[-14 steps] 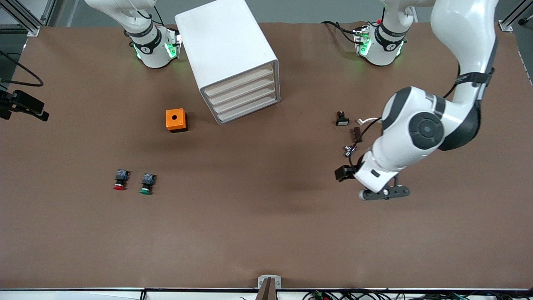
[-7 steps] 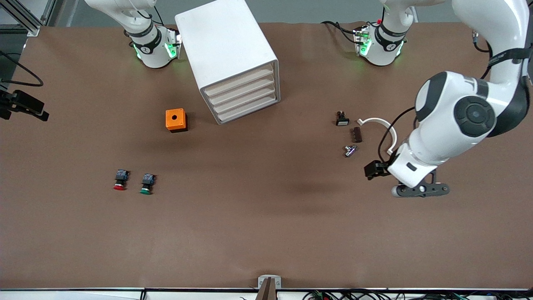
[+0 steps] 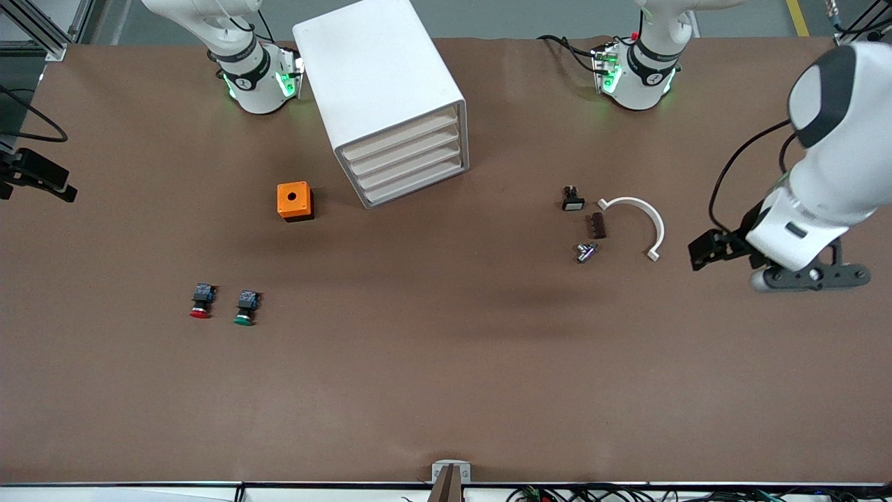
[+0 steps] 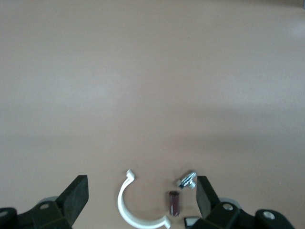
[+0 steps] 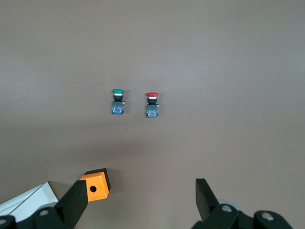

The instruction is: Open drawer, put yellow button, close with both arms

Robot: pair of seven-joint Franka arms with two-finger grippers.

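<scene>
The white drawer cabinet (image 3: 390, 104) stands between the two bases, and its stacked drawers (image 3: 406, 162) are all shut. The yellow button shows in no view. My left gripper (image 3: 810, 277) hangs open over bare table toward the left arm's end, with nothing between its fingers. In the left wrist view, the left gripper (image 4: 141, 193) looks down on small loose parts. My right gripper (image 5: 141, 194) shows at the far left of the front view and in its wrist view. It is open and empty, high over the table, with the cabinet's corner (image 5: 24, 202) at the edge.
An orange box (image 3: 295, 201) with a round hole sits beside the cabinet. A red-capped button (image 3: 201, 302) and a green-capped button (image 3: 245, 307) lie nearer the front camera. A white half-ring clip (image 3: 640, 216), a brown piece (image 3: 596, 225), a metal fitting (image 3: 585, 252) and a white-faced black part (image 3: 573, 199) lie together.
My left arm has swung toward the left arm's end of the table, off the small parts, and the white clip now shows whole. Both grippers stayed open.
</scene>
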